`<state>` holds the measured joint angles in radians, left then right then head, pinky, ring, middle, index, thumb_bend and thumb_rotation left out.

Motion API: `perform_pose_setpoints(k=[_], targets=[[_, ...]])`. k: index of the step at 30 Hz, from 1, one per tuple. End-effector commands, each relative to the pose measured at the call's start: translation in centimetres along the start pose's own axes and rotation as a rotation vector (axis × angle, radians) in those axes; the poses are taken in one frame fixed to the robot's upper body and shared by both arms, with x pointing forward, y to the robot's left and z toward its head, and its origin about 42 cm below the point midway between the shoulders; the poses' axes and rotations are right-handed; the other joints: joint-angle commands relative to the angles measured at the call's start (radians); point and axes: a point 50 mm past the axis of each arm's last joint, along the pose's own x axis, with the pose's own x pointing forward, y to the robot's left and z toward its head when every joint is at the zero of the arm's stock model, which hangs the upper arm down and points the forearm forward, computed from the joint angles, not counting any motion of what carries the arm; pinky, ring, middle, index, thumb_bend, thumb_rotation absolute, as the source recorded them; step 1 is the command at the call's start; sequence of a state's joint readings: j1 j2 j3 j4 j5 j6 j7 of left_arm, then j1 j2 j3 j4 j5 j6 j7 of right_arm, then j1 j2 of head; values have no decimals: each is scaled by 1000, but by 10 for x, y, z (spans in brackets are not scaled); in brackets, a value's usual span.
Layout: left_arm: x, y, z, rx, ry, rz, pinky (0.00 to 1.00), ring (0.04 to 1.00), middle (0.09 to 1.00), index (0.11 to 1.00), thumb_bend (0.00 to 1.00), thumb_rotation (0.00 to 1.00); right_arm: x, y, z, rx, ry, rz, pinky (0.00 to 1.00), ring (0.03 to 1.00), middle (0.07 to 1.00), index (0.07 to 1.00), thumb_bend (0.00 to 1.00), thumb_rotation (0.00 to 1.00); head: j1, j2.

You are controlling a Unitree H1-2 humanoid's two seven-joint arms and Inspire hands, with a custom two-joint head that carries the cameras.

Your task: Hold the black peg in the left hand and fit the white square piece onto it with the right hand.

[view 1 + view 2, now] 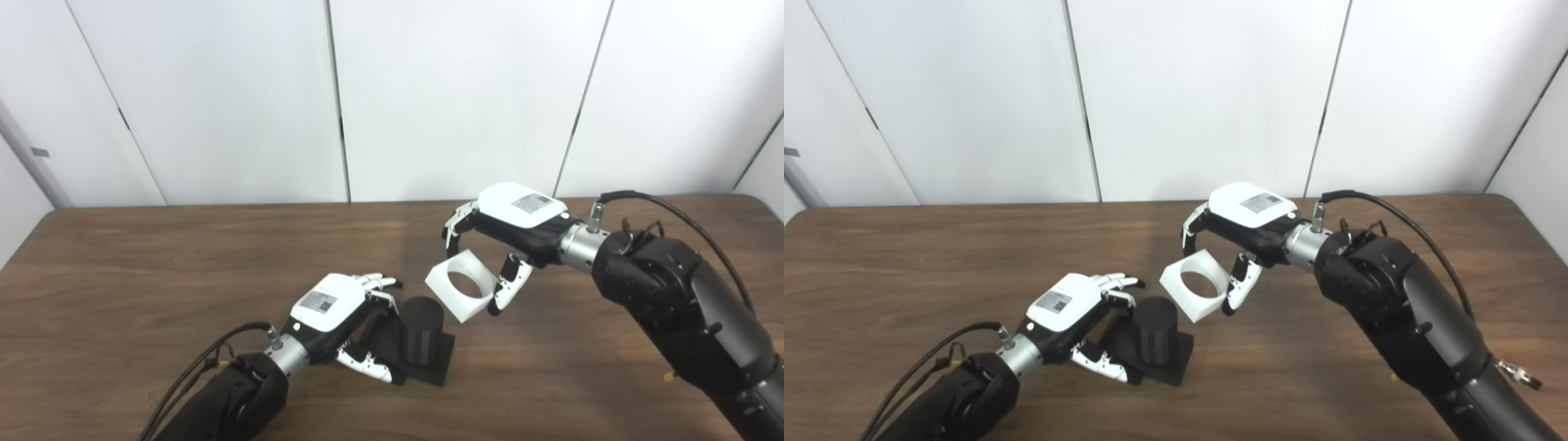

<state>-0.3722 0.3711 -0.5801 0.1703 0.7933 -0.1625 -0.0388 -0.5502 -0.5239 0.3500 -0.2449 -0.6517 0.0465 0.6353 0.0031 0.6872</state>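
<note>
The black peg (422, 334) is a ribbed cylinder upright on a black square base, standing on the table at centre front. My left hand (343, 312) is shut on the peg's base from the left, thumb along the front edge. My right hand (508, 226) is shut on the white square piece (462, 289), a white block with a round hole. It holds the piece tilted in the air, just up and to the right of the peg top and close to it. The same scene shows in the right eye view, with the peg (1154, 335) and the piece (1195, 286).
The brown wooden table (122, 275) carries only the peg. White wall panels stand behind its far edge. Black cables run from both wrists.
</note>
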Motion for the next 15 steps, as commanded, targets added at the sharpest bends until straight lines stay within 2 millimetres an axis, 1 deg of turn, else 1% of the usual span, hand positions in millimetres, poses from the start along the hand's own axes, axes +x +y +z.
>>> perform_pose_setpoints(k=[1, 7, 15], targets=[[-6, -30, 1, 53, 50, -177, 832, 894, 881, 493, 523, 68, 2, -27, 10, -57, -60, -79, 825, 842, 768, 478, 522, 132, 0, 7], [-6, -29, 1, 47, 51, -176, 838, 898, 883, 493, 523, 67, 5, -27, 17, -65, -81, -69, 829, 843, 770, 478, 522, 133, -1, 8], [-5, -30, 2, 44, 48, -173, 837, 897, 881, 492, 523, 67, 9, -22, 22, -50, -101, -66, 819, 838, 768, 477, 523, 132, 3, 11]])
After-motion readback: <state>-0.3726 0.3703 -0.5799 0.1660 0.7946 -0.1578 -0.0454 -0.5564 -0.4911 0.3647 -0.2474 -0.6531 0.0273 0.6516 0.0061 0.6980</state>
